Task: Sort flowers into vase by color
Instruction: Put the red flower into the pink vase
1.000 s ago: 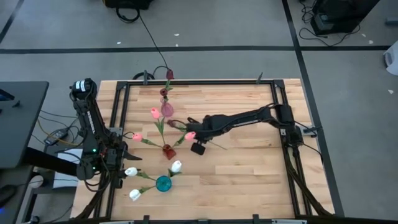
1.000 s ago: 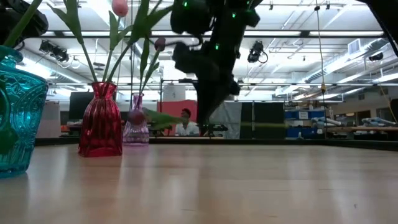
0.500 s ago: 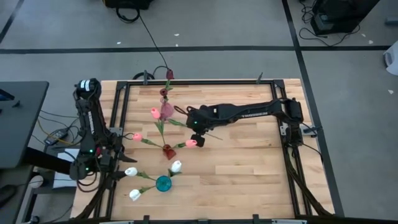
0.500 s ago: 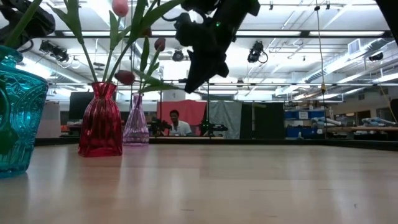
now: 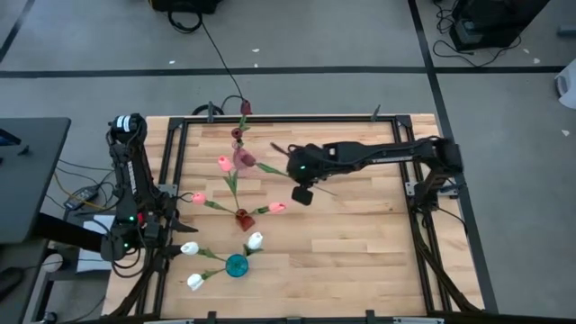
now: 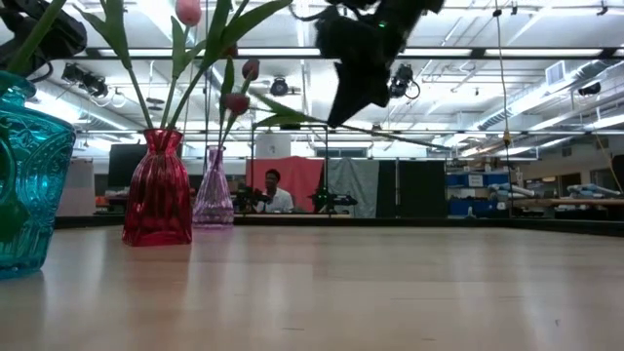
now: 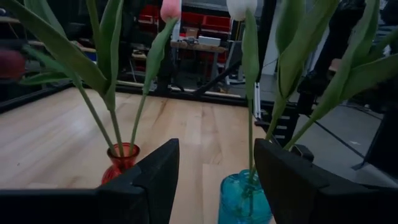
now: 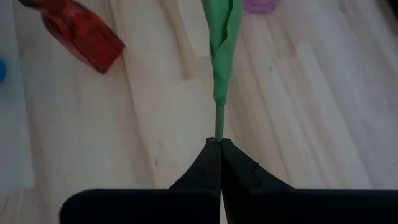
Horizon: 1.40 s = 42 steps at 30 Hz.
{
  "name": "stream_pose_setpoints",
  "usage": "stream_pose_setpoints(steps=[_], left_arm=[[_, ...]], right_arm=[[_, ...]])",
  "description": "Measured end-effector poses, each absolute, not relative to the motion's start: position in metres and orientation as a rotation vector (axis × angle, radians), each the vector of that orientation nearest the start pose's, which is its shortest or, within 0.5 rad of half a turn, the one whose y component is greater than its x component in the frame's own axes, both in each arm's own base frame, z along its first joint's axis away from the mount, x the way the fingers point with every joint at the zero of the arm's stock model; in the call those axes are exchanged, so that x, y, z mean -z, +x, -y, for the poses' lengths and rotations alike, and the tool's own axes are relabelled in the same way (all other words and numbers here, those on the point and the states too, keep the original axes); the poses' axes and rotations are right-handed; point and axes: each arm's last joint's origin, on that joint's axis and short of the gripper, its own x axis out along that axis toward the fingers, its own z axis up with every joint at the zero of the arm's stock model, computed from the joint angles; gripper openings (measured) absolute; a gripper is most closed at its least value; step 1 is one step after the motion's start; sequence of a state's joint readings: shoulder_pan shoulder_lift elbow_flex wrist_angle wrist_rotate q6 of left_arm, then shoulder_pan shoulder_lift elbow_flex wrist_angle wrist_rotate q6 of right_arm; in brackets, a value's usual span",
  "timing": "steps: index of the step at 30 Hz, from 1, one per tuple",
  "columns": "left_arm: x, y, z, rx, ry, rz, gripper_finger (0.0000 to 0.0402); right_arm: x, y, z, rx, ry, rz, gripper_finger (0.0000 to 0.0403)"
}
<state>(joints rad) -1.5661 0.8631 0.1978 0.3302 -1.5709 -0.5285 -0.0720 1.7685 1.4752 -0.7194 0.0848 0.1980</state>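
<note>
My right gripper hangs above the table, right of the pale purple vase, and is shut on a maroon-headed tulip. The tulip lies nearly level in the air, its head toward that vase. The purple vase holds two maroon tulips. The red vase holds three pink tulips. The teal vase holds three white ones. My left gripper waits open at the table's left edge. My right gripper pinches the tulip's thin green stem between its two shut fingertips, just behind the long leaf. The fingers come from above, slanting down, and lie across the stem. The tulip is lifted clear, with its head left of the fingers and its bare stem end right of them.
The three vases stand in a row from the far edge to the near edge, on the table's left half. A black frame runs around the table. Bare wood lies on the right half. A person sits in the room beyond.
My right gripper has risen and moved toward the table's right and far edges, still shut on the stem. The tulip has gone up with it. Its maroon head has climbed from about the vases' body height to above the purple vase's mouth.
</note>
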Motion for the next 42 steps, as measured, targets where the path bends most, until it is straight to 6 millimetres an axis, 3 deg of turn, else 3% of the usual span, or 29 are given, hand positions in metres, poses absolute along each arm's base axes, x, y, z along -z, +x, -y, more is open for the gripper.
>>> stream_pose_setpoints(steps=[10, 17, 21, 25, 33, 38, 42], left_arm=[[-0.176, 0.033, 0.141, -0.031, -0.169, 0.003, 0.0214], [-0.177, 0.039, 0.139, -0.071, -0.146, 0.006, 0.0214], [-0.177, 0.041, 0.139, -0.084, -0.146, 0.007, 0.0214], [-0.177, 0.043, 0.138, -0.1, -0.125, 0.007, 0.0214], [-0.177, 0.05, 0.136, -0.155, -0.097, 0.008, 0.0214], [-0.177, 0.051, 0.136, -0.158, -0.119, 0.01, 0.0214], [-0.177, 0.051, 0.136, -0.157, -0.116, 0.009, 0.0214]], right_arm=[[-0.262, 0.322, 0.047, 0.14, 0.204, -0.6, 0.0006], [-0.27, 0.318, 0.067, 0.043, 0.189, -0.279, 0.0006], [-0.28, 0.329, 0.081, 0.041, 0.136, -0.103, 0.0006], [-0.291, 0.351, 0.095, 0.017, 0.087, 0.066, 0.0006], [-0.286, 0.413, 0.11, -0.005, 0.012, 0.11, 0.0006], [-0.271, 0.425, 0.127, 0.022, 0.022, 0.128, 0.0005], [-0.266, 0.429, 0.133, 0.035, 0.017, 0.255, 0.0005]])
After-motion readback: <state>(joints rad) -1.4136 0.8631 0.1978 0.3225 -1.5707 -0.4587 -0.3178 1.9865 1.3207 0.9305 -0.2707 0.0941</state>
